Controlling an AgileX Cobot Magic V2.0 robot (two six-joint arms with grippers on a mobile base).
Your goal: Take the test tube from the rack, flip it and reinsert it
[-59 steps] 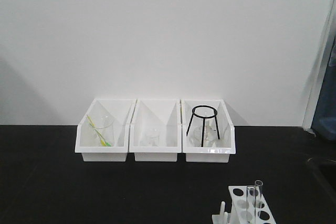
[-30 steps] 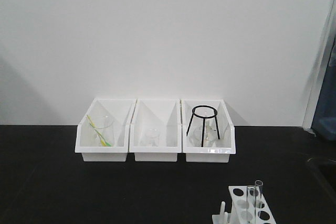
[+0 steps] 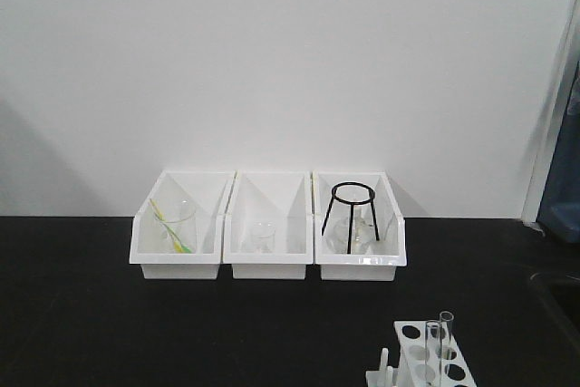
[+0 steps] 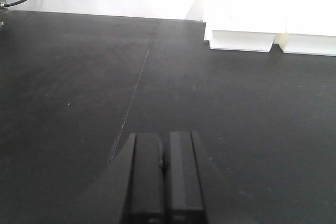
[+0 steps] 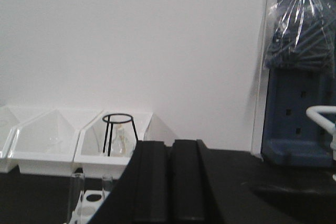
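The white rack point(image 3: 428, 360) with round holes and upright pegs stands at the table's front right; two clear test tubes point(image 3: 445, 340) stand upright in it. The rack point(image 5: 89, 203) and the tubes point(image 5: 76, 195) also show at the lower left of the right wrist view. My right gripper point(image 5: 169, 148) is shut and empty, to the right of the rack. My left gripper point(image 4: 164, 140) is shut and empty over bare black table, far from the rack. Neither gripper shows in the front view.
Three white bins point(image 3: 267, 265) stand in a row by the back wall; the left holds a beaker with yellow-green sticks point(image 3: 174, 226), the middle a small beaker, the right a black tripod stand point(image 3: 352, 213) with glassware. A blue cabinet point(image 5: 299, 114) stands at right.
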